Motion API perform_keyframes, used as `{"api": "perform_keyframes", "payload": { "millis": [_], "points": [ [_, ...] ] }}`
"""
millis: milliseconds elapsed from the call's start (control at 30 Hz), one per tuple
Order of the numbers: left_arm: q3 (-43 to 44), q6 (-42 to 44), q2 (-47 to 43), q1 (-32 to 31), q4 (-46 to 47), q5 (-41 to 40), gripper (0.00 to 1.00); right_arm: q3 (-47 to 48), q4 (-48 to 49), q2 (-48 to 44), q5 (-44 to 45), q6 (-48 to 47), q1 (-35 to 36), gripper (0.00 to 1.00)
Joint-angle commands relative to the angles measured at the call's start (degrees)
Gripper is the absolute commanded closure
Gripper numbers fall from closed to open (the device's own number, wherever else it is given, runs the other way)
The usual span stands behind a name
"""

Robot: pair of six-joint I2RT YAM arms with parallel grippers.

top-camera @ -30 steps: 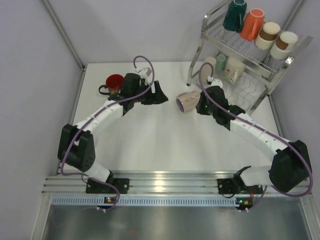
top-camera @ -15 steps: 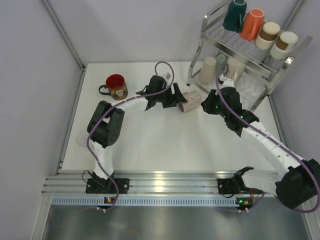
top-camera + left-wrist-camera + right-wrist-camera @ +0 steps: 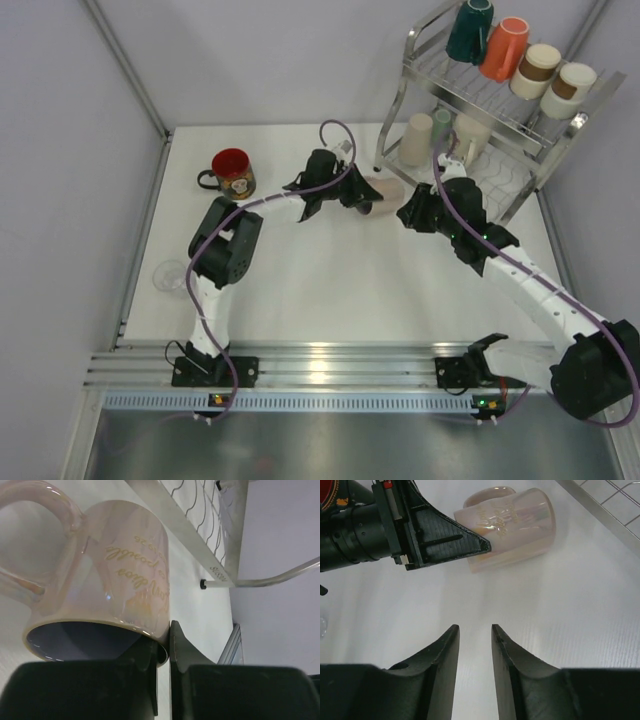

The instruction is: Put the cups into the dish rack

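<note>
The left end effector [image 3: 167,635] is shut tight on the rim of the pink mug [image 3: 120,575]. One finger is inside the mug and one is outside. The mug lies on its side on the surface [image 3: 300,290], right in front of that end effector. Its handle is free. The rack [image 3: 505,185] is just past the mug.

The right end effector [image 3: 474,628] is a little open and holds nothing. The mug is ahead of it, apart.

The mug looks hard, shiny and slippery. It could break if dropped. It may be heavy for a pinch on the thin rim, so it could tip. The rim or the handle are good spots to hold.
</note>
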Motion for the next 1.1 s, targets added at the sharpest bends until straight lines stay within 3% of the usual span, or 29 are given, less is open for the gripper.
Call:
{"api": "perform_keyframes", "payload": {
  "millis": [0,67,100,200,300,500,600,800,1067],
  "points": [
    [-1.7,-3.5,-2.6,0.9,8.3,4.6,1.0,0.2,3.9,-0.5,-3.7,-0.7,-1.1,0.66],
    [-3.8,-4.0,-4.4,1.4,13.2,6.1,1.0,0.2,3.8,-1.1,-4.5,-0.3,-1.2,0.58],
    [-6.2,-4.3,-6.4,2.0,15.4,7.9,1.0,0.1,3.7,-1.4,-4.6,0.5,-1.3,0.44],
    [-11.1,-6.3,-9.6,3.9,25.0,12.1,1.0,0.1,3.9,-2.2,-7.3,3.4,-1.8,0.2],
    [-17.9,-9.1,-13.9,5.6,36.5,16.5,1.0,-0.6,5.8,-2.9,-11.6,7.5,-2.5,0.06],
    [-28.8,-21.6,-19.4,8.1,66.1,21.2,1.0,-4.9,18.0,-3.6,-21.2,21.0,-3.2,0.01],
    [-30.4,-21.0,-23.6,8.3,67.5,22.5,1.0,-6.1,23.0,-2.6,-24.6,26.5,-3.2,0.01],
    [-31.8,-19.8,-31.1,8.3,67.5,23.2,1.0,-8.0,25.9,-4.1,-22.8,28.9,-3.2,0.01],
    [-32.3,-18.6,-36.3,7.4,67.5,23.2,1.0,-8.2,37.9,-5.2,-23.4,35.3,-3.2,0.0]
  ]
}}
